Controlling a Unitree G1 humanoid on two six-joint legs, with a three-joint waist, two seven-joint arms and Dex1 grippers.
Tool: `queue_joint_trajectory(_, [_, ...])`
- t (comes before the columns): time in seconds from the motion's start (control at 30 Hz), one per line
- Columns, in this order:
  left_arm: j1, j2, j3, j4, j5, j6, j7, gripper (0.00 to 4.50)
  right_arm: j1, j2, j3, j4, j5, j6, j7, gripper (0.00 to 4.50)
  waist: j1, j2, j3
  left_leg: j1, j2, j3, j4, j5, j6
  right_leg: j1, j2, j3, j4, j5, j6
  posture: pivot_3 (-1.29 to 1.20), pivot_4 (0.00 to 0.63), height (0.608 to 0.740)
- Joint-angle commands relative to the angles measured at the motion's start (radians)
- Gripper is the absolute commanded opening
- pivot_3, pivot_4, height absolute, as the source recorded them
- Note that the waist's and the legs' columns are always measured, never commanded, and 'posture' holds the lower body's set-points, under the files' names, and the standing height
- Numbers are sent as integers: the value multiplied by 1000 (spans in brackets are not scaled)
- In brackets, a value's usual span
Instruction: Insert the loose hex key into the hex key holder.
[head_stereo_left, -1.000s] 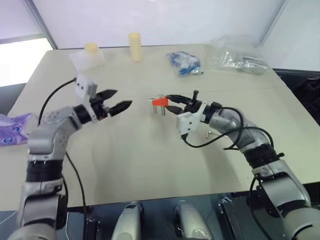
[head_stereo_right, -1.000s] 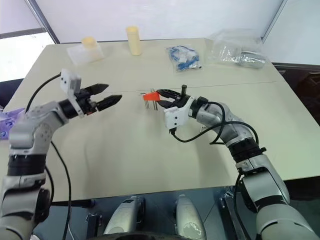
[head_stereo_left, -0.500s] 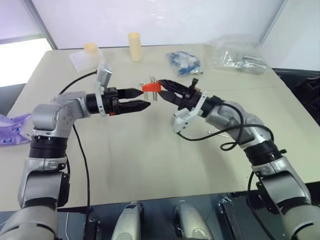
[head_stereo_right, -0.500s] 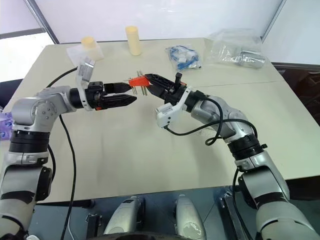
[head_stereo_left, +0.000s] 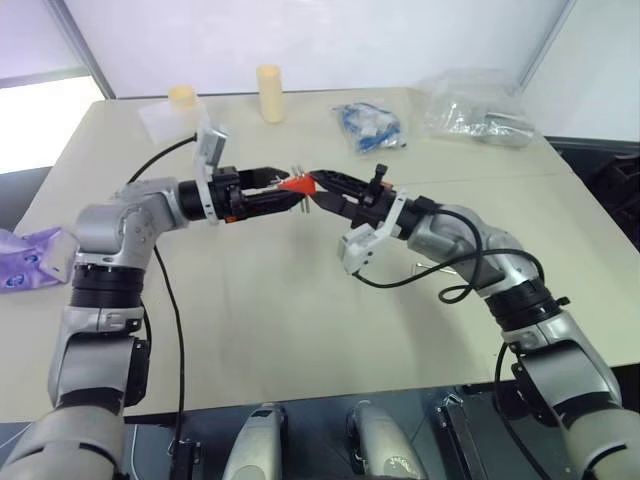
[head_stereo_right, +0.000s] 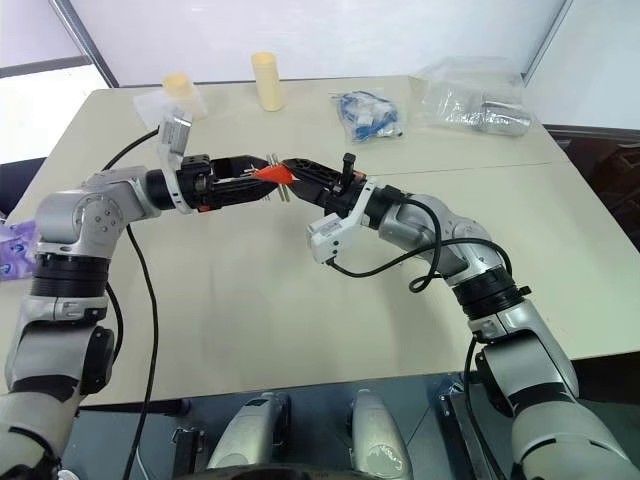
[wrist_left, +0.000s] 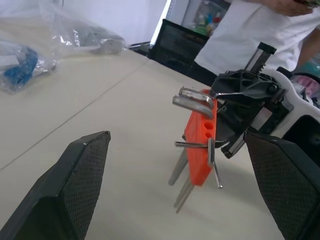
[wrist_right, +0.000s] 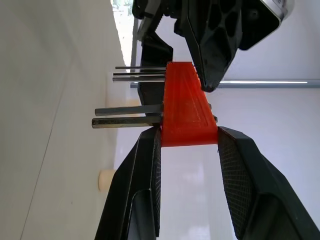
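Above the middle of the table (head_stereo_left: 300, 330), the red hex key holder (head_stereo_left: 296, 184) is held pinched between the fingers of the right gripper (head_stereo_left: 312, 183). The left gripper (head_stereo_left: 282, 186) is spread wide around the holder's other end without touching it. The loose hex key (head_stereo_left: 428, 267) is seen lying on the table beside the right forearm. Plastic bags (head_stereo_left: 470, 110) are spread along the far edge.

No legible text or markings

Beige table (head_stereo_left: 300, 330) — white wall (head_stereo_left: 350, 40) behind (bright window (head_stereo_left: 40, 120)).
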Motion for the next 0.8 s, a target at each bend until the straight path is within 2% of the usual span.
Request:
queue_joint_trajectory(0.03, [-33, -5, 23, -7, 0, -25, 2, 4500, -9, 0, -12, -26, 29, 0, 3, 1069, 0, 0, 0, 0, 0, 0, 0, 0, 0, 0, 0, 0, 0, 0, 0, 0, 150, 740])
queue_joint_trajectory(0.07, [-34, -7, 23, -5, 1, -26, 2, 4500, -8, -1, -11, -27, 29, 0, 5, 1069, 0, 0, 0, 0, 0, 0, 0, 0, 0, 0, 0, 0, 0, 0, 0, 0, 150, 740])
queue_joint_trajectory(0.13, [-36, -9, 23, 0, 4, -30, 1, 3430, -5, 0, -10, -29, 35, 1, 14, 1069, 0, 0, 0, 0, 0, 0, 0, 0, 0, 0, 0, 0, 0, 0, 0, 0, 150, 740])
queue_joint_trajectory(0.17, [-36, -9, 23, 1, 5, -31, 0, 3185, -4, 1, -10, -30, 37, 2, 17, 1069, 0, 0, 0, 0, 0, 0, 0, 0, 0, 0, 0, 0, 0, 0, 0, 0, 150, 740])
queue_joint_trajectory(0.33, [-21, -7, 10, -3, 16, -35, -10, 651, -7, 3, -15, -36, 49, 12, 29, 1069, 1, 0, 0, 0, 0, 0, 0, 0, 0, 0, 0, 0, 0, 0, 0, 0, 150, 740])
queue_joint_trajectory(0.6, [-9, -17, 2, -11, 26, -20, 3, 651, -13, 7, -22, -38, 67, 28, 35, 1069, 0, 0, 0, 0, 0, 0, 0, 0, 0, 0, 0, 0, 0, 0, 0, 0, 150, 740])
queue_joint_trajectory(0.7, [-16, -21, 3, -3, 21, 4, 21, 1667, -11, 10, -21, -38, 69, 31, 38, 1069, 0, 0, 0, 0, 0, 0, 0, 0, 0, 0, 0, 0, 0, 0, 0, 0, 150, 740])
queue_joint_trajectory(0.8, [-12, -24, -9, -14, 44, -34, 27, 3137, -12, 13, -20, -38, 74, 37, 41, 1069, 0, 0, 0, 0, 0, 0, 0, 0, 0, 0, 0, 0, 0, 0, 0, 0, 150, 740])
